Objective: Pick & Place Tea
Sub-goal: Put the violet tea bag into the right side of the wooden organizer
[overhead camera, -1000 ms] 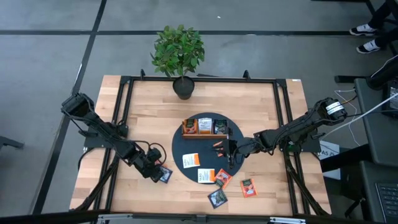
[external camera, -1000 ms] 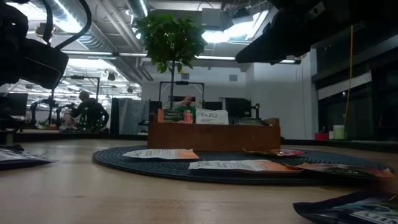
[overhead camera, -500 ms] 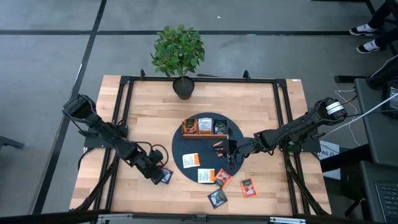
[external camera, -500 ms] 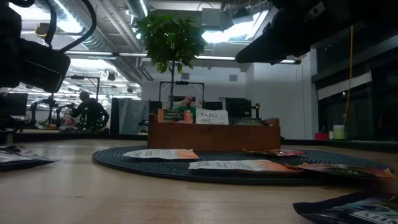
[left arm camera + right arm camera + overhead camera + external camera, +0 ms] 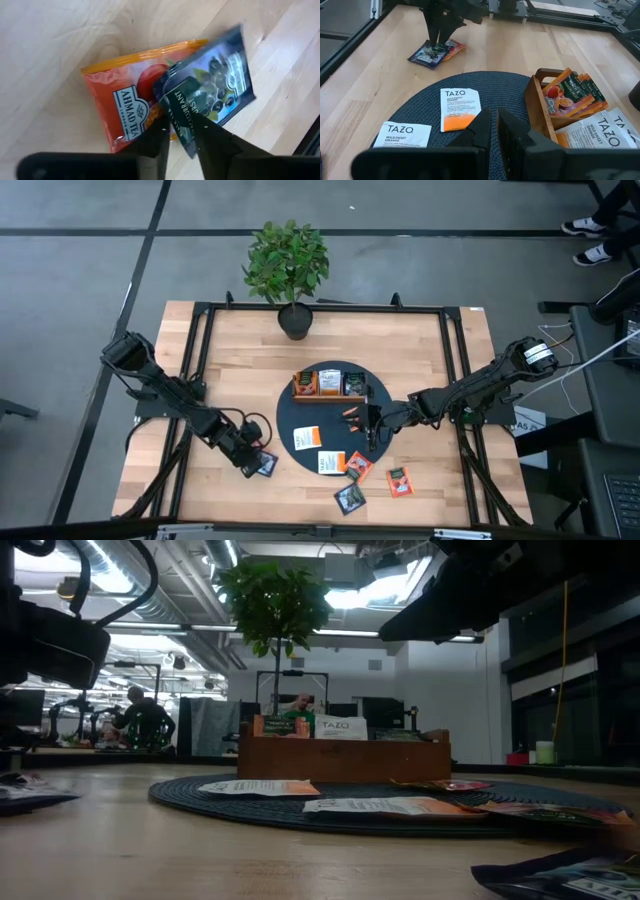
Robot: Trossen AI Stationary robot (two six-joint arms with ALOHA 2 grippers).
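A dark sachet of tea (image 5: 210, 95) lies partly over an orange one (image 5: 125, 105) on the bare wood at the near left (image 5: 266, 464). My left gripper (image 5: 179, 131) points steeply down at them, open by a narrow gap. Its fingers (image 5: 159, 131) stand on either side of the dark sachet's near edge (image 5: 178, 120). My right gripper (image 5: 495, 117) hangs shut over the round dark mat (image 5: 300, 415), holding nothing. More tea lies on and near the mat: white sachets (image 5: 307, 440), an orange one (image 5: 358, 467) and a dark one (image 5: 350, 498). Several stand upright in the wooden tray (image 5: 330, 385). My left gripper comes from above with one finger on each side of the dark sachet's edge (image 5: 178, 120). I cannot tell whether the fingertips touch it. Both sachets lie flat on the table.
A potted plant (image 5: 290, 270) stands at the table's far edge. A black metal frame (image 5: 195, 360) runs along the table's sides. Another orange sachet (image 5: 399, 480) lies on the wood near the front edge. Bare wood lies at the far left and far right.
My left gripper's wrist has rolled a little in place above the two overlapped sachets. My right arm and the other sachets have kept still.
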